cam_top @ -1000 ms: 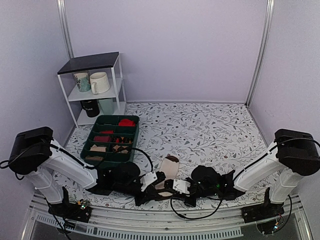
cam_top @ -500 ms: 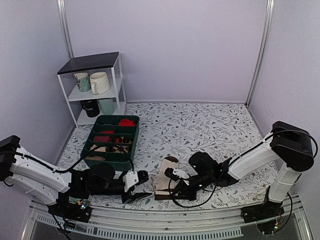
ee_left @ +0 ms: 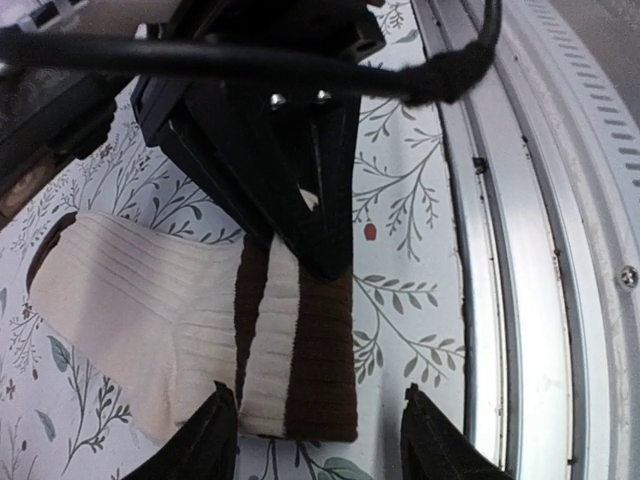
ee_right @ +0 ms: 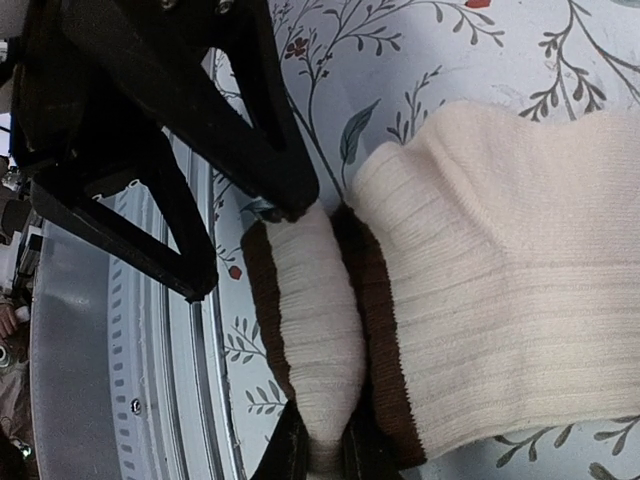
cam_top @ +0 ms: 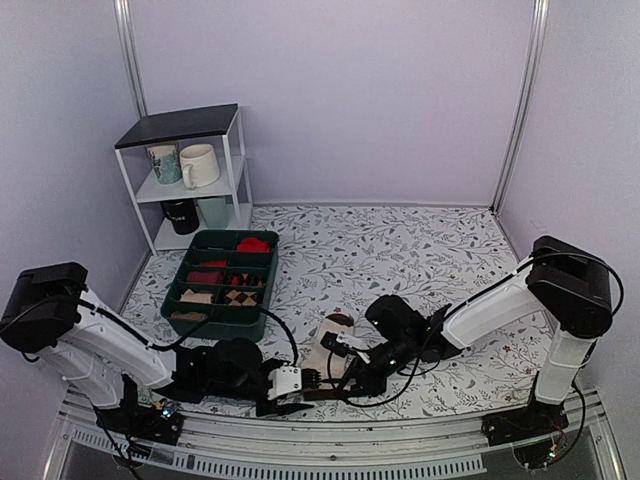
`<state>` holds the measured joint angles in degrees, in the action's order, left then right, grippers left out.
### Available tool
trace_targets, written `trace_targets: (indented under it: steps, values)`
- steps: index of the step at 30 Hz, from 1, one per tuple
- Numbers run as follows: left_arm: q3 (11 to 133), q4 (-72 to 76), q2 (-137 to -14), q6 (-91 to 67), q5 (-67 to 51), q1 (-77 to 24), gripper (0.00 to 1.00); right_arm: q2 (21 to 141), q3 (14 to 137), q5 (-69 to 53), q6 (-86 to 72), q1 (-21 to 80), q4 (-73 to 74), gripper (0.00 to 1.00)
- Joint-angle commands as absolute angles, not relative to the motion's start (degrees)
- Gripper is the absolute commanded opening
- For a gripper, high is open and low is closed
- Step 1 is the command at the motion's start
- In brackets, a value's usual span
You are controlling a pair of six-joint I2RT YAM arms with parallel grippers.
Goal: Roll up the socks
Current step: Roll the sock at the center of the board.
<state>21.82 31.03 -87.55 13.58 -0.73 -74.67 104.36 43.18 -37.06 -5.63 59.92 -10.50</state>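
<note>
The socks (ee_left: 150,310) are cream ribbed with dark brown bands, lying by the desk's (cam_top: 420,260) near edge. Right gripper (ee_right: 325,452) pinches the banded end, left gripper (ee_left: 322,445) spread around it. Green tray (cam_top: 210,322) sits behind-left.

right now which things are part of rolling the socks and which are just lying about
Job: socks; right end effector pinching their banded end; left end effector, open.
Lying about: green tray; red rolled socks; shelf; mugs.
</note>
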Motion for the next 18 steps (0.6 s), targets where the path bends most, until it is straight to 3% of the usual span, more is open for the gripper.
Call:
trace_targets:
  steps: [1, 10, 18]
  values:
    - [22.9, 33.4, -89.0, 13.9, -1.2, -75.8, 0.55, 108.2, 41.8, -36.7, -6.3, 59.8, -1.5, 0.05]
    - [24.2, 35.5, -91.8, 12.7, -0.2, -76.1, 0.50, 109.7, 43.2, -37.8, -6.8, 59.4, -0.5, 0.06]
    - [24.8, 35.2, -93.8, 10.6, -1.3, -76.4, 0.12, 109.7, 43.4, -37.8, -7.1, 59.1, 0.1, 0.06]
